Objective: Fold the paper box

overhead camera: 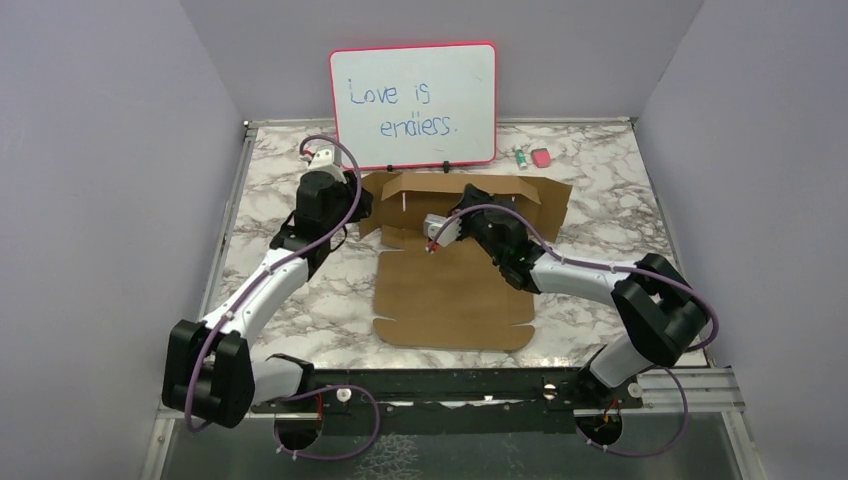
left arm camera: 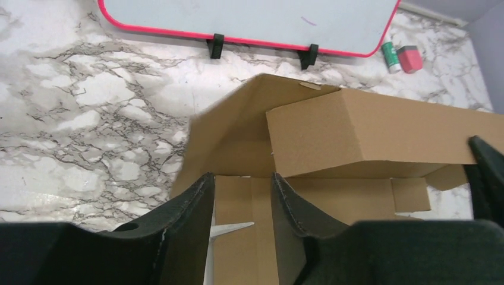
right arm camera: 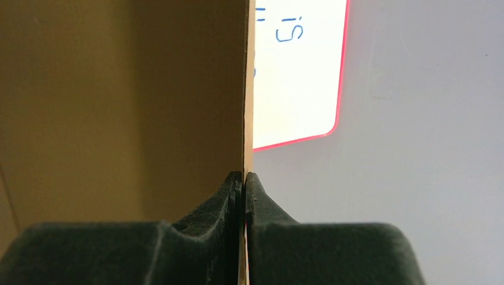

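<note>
The paper box [overhead camera: 450, 290] is a brown cardboard sheet; its near half lies flat and its far panels [overhead camera: 500, 190] stand raised. My right gripper [overhead camera: 467, 203] is shut on the edge of an upright cardboard panel [right arm camera: 178, 89], which runs straight up from between the jaws [right arm camera: 244, 176]. My left gripper [overhead camera: 362, 208] is at the box's far left corner. In the left wrist view it [left arm camera: 242, 178] is open over the flat cardboard [left arm camera: 243, 202], below a folded-over flap [left arm camera: 368, 133], with nothing between the jaws.
A pink-framed whiteboard [overhead camera: 413, 103] stands at the back, just behind the box, and also shows in the left wrist view [left arm camera: 249, 21]. A green marker [overhead camera: 521, 158] and a pink eraser [overhead camera: 541, 157] lie at the back right. Side walls enclose the marble table [overhead camera: 600, 200].
</note>
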`<action>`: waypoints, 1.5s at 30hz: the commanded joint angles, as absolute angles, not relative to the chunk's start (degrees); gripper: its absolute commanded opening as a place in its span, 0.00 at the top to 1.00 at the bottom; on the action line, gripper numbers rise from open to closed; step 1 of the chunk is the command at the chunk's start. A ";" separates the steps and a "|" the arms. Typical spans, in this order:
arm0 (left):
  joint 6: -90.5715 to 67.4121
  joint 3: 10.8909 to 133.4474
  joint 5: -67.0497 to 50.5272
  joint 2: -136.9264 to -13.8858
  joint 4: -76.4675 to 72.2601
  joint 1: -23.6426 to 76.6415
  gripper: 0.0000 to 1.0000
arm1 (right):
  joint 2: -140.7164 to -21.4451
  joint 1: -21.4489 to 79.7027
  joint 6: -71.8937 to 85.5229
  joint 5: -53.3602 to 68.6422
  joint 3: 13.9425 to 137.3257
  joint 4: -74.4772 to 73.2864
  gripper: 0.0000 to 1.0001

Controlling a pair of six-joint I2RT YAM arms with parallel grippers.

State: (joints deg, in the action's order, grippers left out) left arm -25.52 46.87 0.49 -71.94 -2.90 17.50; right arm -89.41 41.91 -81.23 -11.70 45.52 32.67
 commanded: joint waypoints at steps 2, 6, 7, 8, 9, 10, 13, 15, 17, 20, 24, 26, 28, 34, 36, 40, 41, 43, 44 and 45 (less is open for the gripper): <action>-27.39 45.71 2.43 -64.50 -6.94 17.57 0.57 | -89.47 42.37 -84.72 -12.57 39.70 37.66 0.91; -28.50 44.49 2.69 -61.84 -9.27 17.56 0.57 | -89.61 42.67 -84.22 -12.27 37.80 40.96 0.91; -28.56 44.59 1.82 -62.34 -9.84 17.54 0.58 | -89.69 42.86 -84.13 -12.37 37.48 41.29 0.91; -28.57 44.98 0.66 -63.21 -10.32 17.53 0.59 | -89.80 42.93 -84.16 -12.58 37.07 41.84 0.91; -28.57 45.59 -0.70 -64.61 -10.40 17.54 0.60 | -89.91 42.93 -84.38 -12.77 36.44 42.76 0.91; -28.61 46.03 -2.60 -66.08 -10.85 17.64 0.62 | -90.18 42.96 -84.71 -13.15 35.80 44.29 0.91; -29.46 46.10 -5.01 -70.33 -13.77 17.70 0.67 | -90.78 43.04 -85.45 -13.64 34.07 48.48 0.91; -29.91 46.41 -6.10 -73.09 -15.08 17.94 0.72 | -91.02 42.98 -85.68 -13.54 33.75 49.56 0.91; -29.76 47.15 -6.24 -75.22 -15.68 18.65 0.75 | -91.10 42.98 -85.86 -13.49 33.87 50.00 0.91; -29.13 48.24 -6.27 -78.09 -15.82 20.05 0.80 | -91.13 42.98 -85.64 -12.75 34.17 51.00 0.91; -29.02 48.98 -6.50 -80.36 -16.20 22.02 0.81 | -91.16 42.98 -85.52 -12.25 34.68 51.58 0.91; -28.92 49.33 -6.71 -81.18 -16.51 22.54 0.81 | -91.36 43.06 -85.54 -12.08 35.01 51.60 0.91; -29.19 49.64 -7.10 -81.91 -17.01 22.96 0.81 | -91.77 43.30 -85.44 -12.04 35.10 51.87 0.91; -30.81 49.03 -6.51 -82.68 -20.98 24.79 0.81 | -93.74 43.52 -86.86 -12.09 35.29 53.30 0.91; -31.22 48.42 -6.48 -82.95 -22.10 25.12 0.81 | -94.08 43.62 -87.04 -11.82 35.24 53.54 0.91; -31.60 47.65 -6.75 -82.99 -23.45 25.46 0.81 | -94.56 44.14 -87.66 -11.95 35.14 54.52 0.91; -31.48 47.30 -6.41 -82.75 -23.46 25.49 0.80 | -94.71 44.25 -87.77 -11.73 35.20 54.57 0.91; -31.38 46.00 -4.79 -81.84 -23.47 25.49 0.78 | -95.14 44.51 -88.37 -11.95 35.39 54.62 0.91; -31.31 45.26 -3.91 -81.43 -23.47 25.49 0.76 | -95.31 44.63 -88.68 -12.18 35.42 54.77 0.91; -31.29 44.35 -2.92 -81.06 -23.44 25.51 0.75 | -95.48 44.75 -88.94 -12.29 35.44 54.97 0.91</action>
State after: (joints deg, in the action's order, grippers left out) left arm -30.50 46.94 -4.86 -82.78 -19.62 24.51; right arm -93.06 43.44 -88.47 -12.43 35.53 54.89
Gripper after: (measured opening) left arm 0.218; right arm 0.090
